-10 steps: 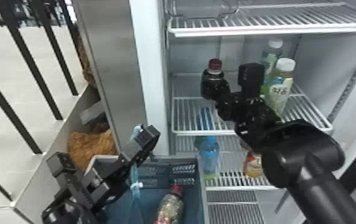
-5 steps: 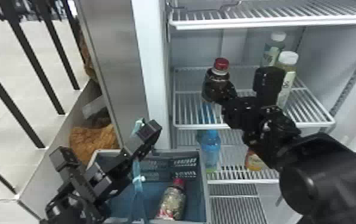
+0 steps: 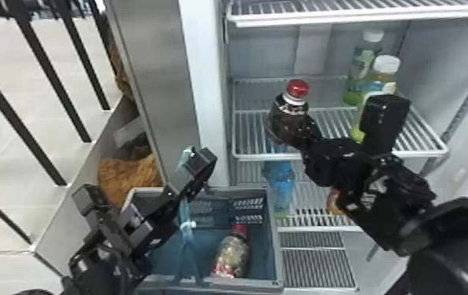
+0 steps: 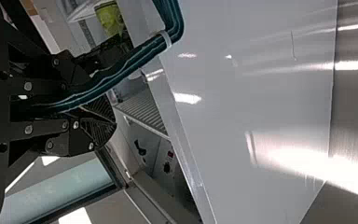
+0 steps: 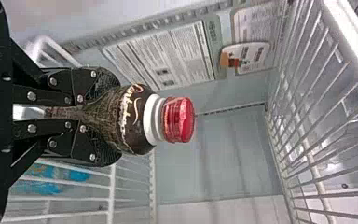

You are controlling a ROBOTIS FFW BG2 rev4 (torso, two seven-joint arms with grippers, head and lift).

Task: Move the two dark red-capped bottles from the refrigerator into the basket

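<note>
R tool pinches a dark btl by its sides, below the shoulder; red cap up in head view, pointing away from tool in R wrist view. Btl is just in front of/over the mid shelf of fridge; shelf contact: can't tell. 2nd btl, red cap, mottled body, lies in basket, near its R side. L tool is over the basket's L part, fingertips close together, pinching teal strap, which hangs down to basket. Two white-capped btls stand on mid shelf, R side. Blue btl stands on the shelf below, left of R arm.
</note>
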